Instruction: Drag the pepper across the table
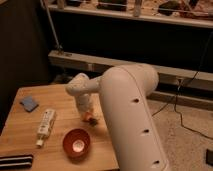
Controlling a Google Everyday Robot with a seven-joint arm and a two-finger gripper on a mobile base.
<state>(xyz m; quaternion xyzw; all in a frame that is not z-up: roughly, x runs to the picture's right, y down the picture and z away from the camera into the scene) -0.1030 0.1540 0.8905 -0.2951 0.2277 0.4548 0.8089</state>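
One small orange pepper (93, 119) lies on the light wooden table (55, 95), right under the tip of the gripper (88, 114). The gripper points down at it from the end of the bulky white arm (130, 115). Whether the gripper clamps the pepper or only touches it cannot be told. Nearer the camera than the gripper, slightly to the view's left, a round orange-red bowl (76, 143) stands apart from the pepper. Farther left of the gripper a white bottle (45, 127) lies on its side. Beyond the bottle, well apart from the gripper, rests a blue-grey square pad (29, 103). A dark flat object (15, 161) sits at the table's front left edge.
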